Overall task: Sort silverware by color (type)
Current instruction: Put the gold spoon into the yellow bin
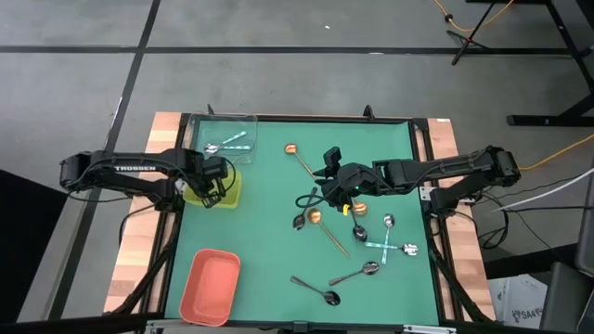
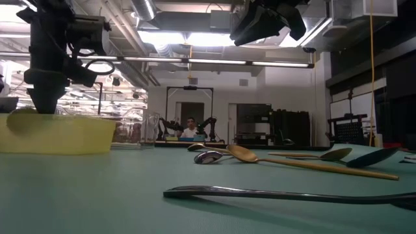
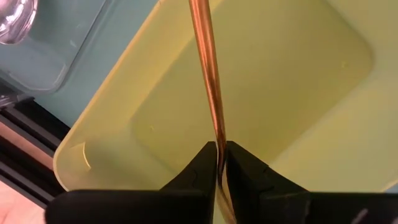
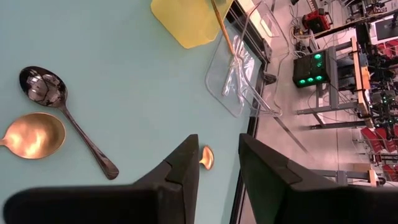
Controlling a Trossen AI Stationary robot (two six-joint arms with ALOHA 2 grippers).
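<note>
Over the yellow-green tray (image 3: 298,93), the left gripper (image 3: 219,163) pinches a copper spoon (image 3: 208,74) between its fingers; the right gripper (image 4: 217,165) waits with jaws parted, nothing between them.

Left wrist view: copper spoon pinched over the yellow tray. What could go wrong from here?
1. The left gripper pinches the copper spoon by its thin handle only; it could swing or slip early.
2. The spoon hangs over the yellow tray beside the clear tray of silver spoons; a tilted drop might land outside.
3. The right gripper hovers open mid-table, away.
</note>
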